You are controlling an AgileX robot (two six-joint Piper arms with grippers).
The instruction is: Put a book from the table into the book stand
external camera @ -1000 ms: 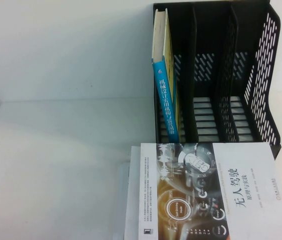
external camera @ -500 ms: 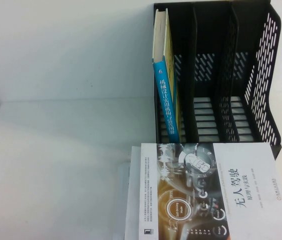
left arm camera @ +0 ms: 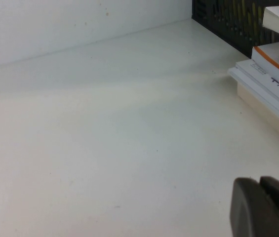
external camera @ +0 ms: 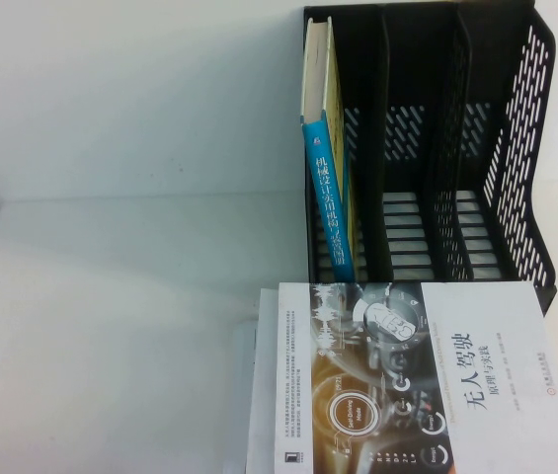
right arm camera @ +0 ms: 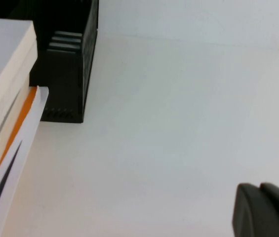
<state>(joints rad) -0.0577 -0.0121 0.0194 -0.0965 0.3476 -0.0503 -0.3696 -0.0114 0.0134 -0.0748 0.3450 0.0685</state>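
Note:
The pale-yellow book point(external camera: 324, 148) with the teal-blue spine stands upright in the leftmost slot of the black book stand point(external camera: 516, 168) at the back right of the white table point(external camera: 120, 316). Neither arm shows in the high view. My left gripper point(left arm camera: 260, 197) is shut and empty, low over bare table, apart from the stack of books point(left arm camera: 272, 84) and the stand point(left arm camera: 228, 19). My right gripper point(right arm camera: 260, 202) is shut and empty over bare table, away from the stand's corner point(right arm camera: 70, 74).
A white-and-dark book with a car dashboard picture point(external camera: 407, 385) lies on top of a stack in front of the stand. The stack's edge shows in the right wrist view point(right arm camera: 6, 123). The stand's middle and right slots hold nothing.

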